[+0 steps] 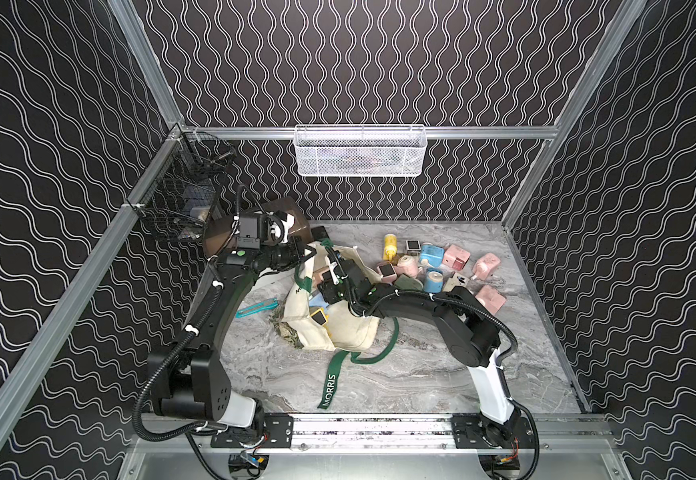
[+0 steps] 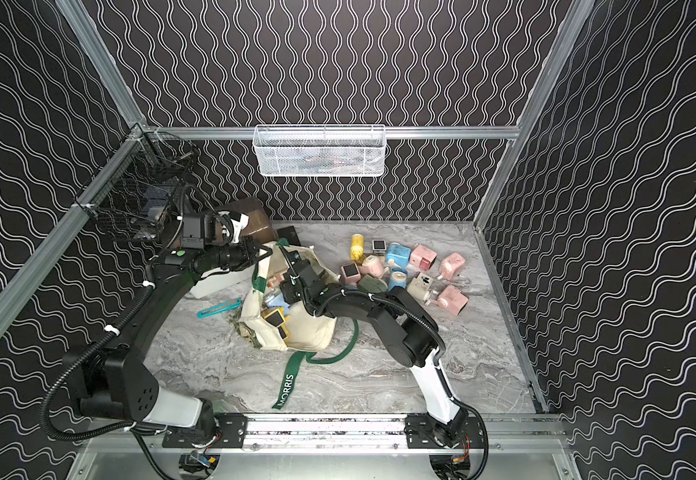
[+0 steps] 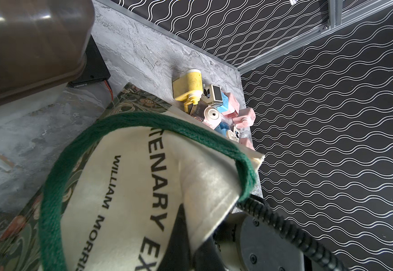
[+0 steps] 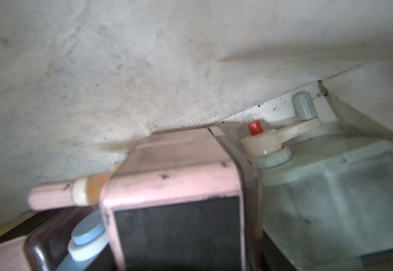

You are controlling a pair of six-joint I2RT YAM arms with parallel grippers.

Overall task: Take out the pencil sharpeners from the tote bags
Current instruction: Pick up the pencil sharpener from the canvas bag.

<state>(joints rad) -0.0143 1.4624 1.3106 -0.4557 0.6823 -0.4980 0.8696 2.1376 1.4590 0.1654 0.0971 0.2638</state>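
I am watching the left hand [image 1: 307,249] pinching the raised rim of the cream tote bag [image 1: 348,332], its jaws closed tight on the canvas, which is filling the left wrist view with a green strap [image 3: 120,122] and dark lettering. The right hand [image 1: 325,289] is reaching down into the bag's gaping mouth. It is standing a little over half open, most likely gripping something. Its wrist camera is looking at a pink sharpener [image 4: 172,180] with a dark square face lying inside the bag against the canvas, touching a pale green sharpener [image 4: 331,187] with a cream crank. In both top views a yellow sharpener [image 1: 319,318] with a dark face is showing in the bag's mouth. A heap of pencil sharpeners [image 1: 433,277] in pink, blue, cream and yellow is lying out on the marble worktop [image 1: 421,382] just beside the bag, toward the far right corner. A teal strip-shaped tool [image 1: 256,307] is lying on the bag's other side
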